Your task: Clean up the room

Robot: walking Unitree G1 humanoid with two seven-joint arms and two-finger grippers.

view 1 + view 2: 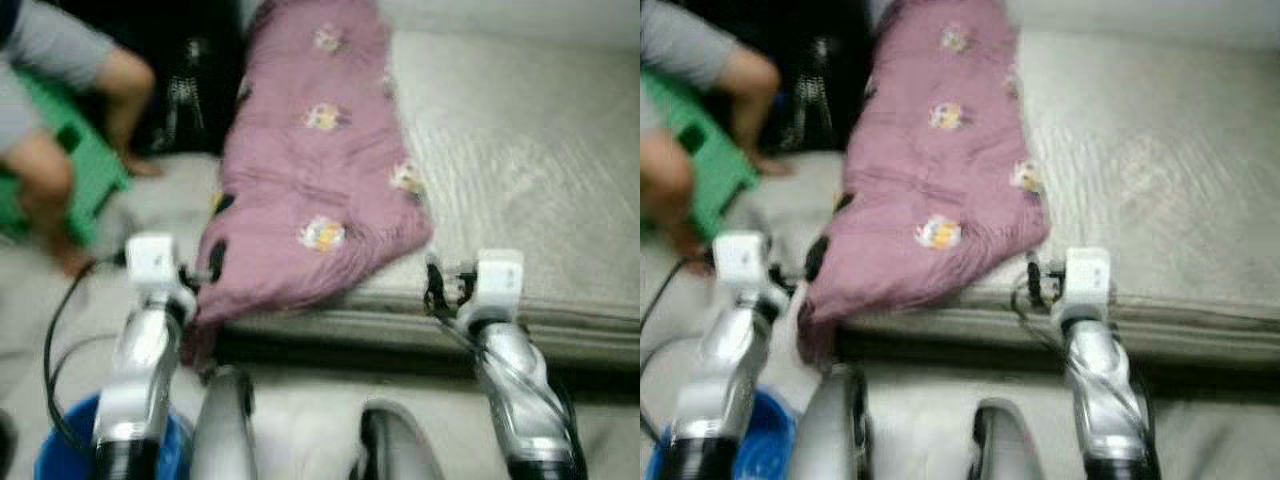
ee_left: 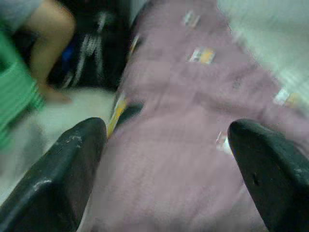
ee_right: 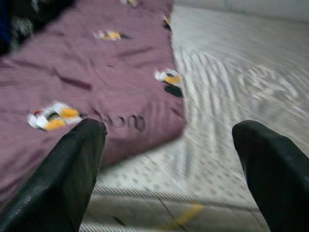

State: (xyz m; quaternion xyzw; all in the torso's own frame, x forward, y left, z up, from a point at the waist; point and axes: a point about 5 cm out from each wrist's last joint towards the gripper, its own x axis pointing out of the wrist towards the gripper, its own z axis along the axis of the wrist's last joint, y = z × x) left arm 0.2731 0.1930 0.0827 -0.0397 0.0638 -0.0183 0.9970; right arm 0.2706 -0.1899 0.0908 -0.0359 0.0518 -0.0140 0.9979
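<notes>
Both of my hands are up in front of me with their fingers spread wide apart and nothing between them. Left hand [image 2: 164,169] is held up at the near corner of the purple blanket [image 1: 310,170], and looking along its fingers [image 2: 63,174] the purple cloth takes up most of the space just ahead. Right hand [image 3: 169,169] is off to the other side, hovering at the front edge of the mattress [image 1: 520,160], with the blanket's right corner just ahead and to its left.

That blanket has little cartoon patches on it and lies lengthwise along the left side of the mattress, with its near-left corner drooping over the edge toward the floor. Mattress itself is pale grey with a quilted pattern, bare to the right of the blanket.

Further out past my left hand, a person [image 1: 60,110] is crouched beside a green stool [image 1: 85,165], bare leg reaching down to the floor. Something blue and round [image 1: 70,455] sits low by my left arm, can't tell what exactly. Everything's pretty blurry.
</notes>
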